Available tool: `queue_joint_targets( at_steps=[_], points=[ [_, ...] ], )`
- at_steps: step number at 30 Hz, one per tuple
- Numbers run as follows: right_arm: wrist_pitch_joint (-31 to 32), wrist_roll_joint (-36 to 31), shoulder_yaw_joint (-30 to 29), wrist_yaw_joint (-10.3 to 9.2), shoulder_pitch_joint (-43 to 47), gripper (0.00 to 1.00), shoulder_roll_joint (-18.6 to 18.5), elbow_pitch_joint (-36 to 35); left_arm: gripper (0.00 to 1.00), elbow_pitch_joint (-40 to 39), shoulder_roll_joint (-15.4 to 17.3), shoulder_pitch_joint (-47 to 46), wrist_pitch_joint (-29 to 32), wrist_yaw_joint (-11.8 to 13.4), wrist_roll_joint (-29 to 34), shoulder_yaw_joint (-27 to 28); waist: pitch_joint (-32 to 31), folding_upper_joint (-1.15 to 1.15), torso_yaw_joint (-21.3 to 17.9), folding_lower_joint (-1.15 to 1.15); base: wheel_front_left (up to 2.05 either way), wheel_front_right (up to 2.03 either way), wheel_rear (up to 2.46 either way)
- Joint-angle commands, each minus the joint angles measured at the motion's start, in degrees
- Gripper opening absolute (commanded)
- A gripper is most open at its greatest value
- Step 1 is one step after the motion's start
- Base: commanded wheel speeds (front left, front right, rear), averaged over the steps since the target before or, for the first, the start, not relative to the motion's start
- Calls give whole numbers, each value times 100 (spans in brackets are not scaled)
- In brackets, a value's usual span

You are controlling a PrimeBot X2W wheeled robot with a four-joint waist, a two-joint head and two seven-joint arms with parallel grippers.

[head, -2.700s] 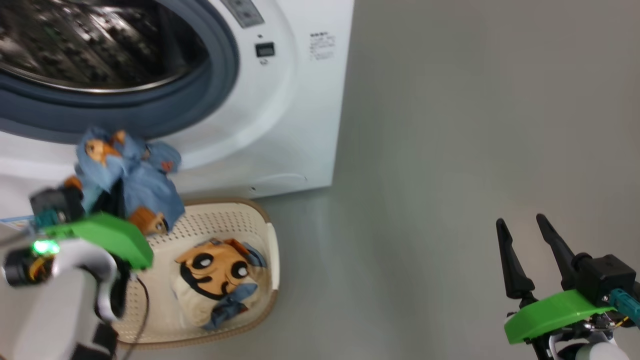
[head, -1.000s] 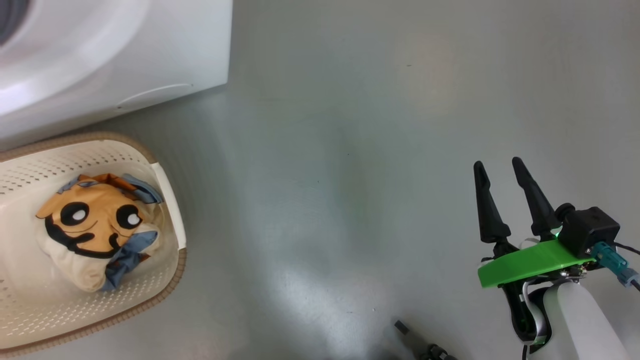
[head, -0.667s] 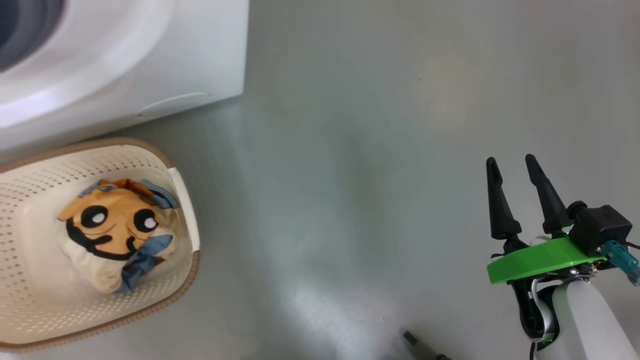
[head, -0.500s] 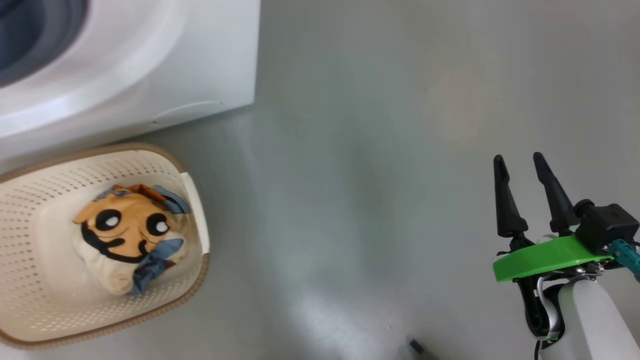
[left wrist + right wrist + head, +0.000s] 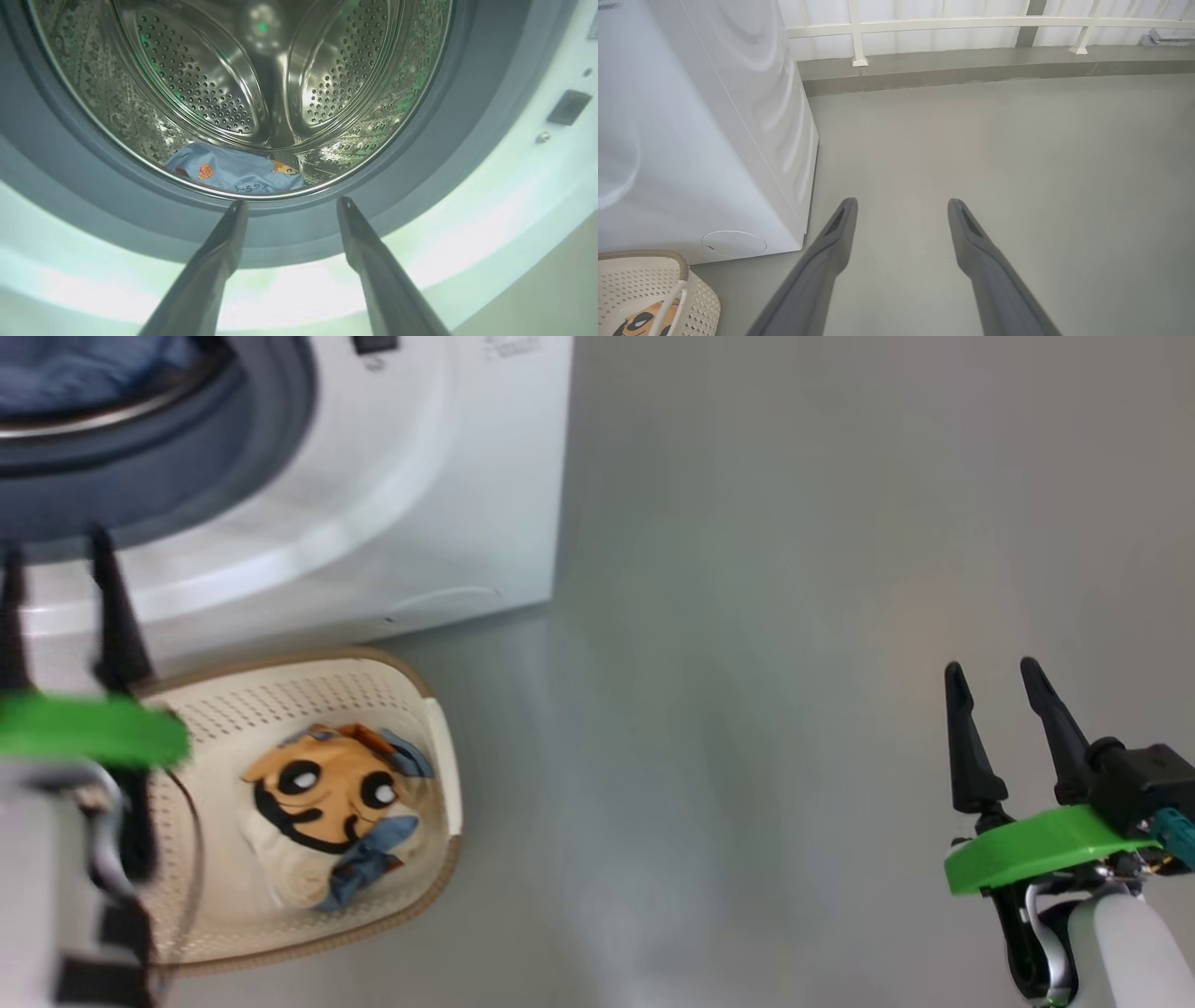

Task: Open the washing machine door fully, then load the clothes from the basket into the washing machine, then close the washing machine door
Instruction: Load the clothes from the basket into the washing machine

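Head view — basket (image 5: 299,695), seemingly crosswise

A laundry spot, plain and utilitarian in look. A white front-loading washing machine (image 5: 448,476) stands straight on a smooth grey floor (image 5: 1017,154), its grey gasket (image 5: 481,107) and perforated steel drum (image 5: 205,93) exposed, with 1 light blue garment (image 5: 233,172) lying in the drum. Just in front of it sits a cream perforated basket (image 5: 280,705) holding 1 orange and cream garment (image 5: 322,784). Beyond the machine the floor ends at a low grey kerb (image 5: 948,65) carrying a white railing (image 5: 971,22) against pale panels (image 5: 948,8). Whether this is a home balcony or a test room cannot be told.
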Motion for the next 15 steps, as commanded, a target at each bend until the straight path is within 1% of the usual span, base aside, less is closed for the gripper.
queue_joint_targets(
  at_steps=[1, 8, 15],
  points=[
    [34, -102, 77, 25, 142, 100, -64, -176, 100, -400, 148, 339, -34, 76, 104, 199, -380, 0, 305, 1, 0, 0, 0],
    [249, -264, 93, 25, 379, 100, -64, -289, 100, -1417, -297, 1825, -34, 222, 346, 126, -922, 0, 502, 1, 0, 0, 0],
    [485, -408, 51, 25, 703, 100, -64, -405, 100, -1989, -513, 2812, -34, 226, 608, -63, -1521, 0, 670, 1, 0, 0, 0]
  ],
)
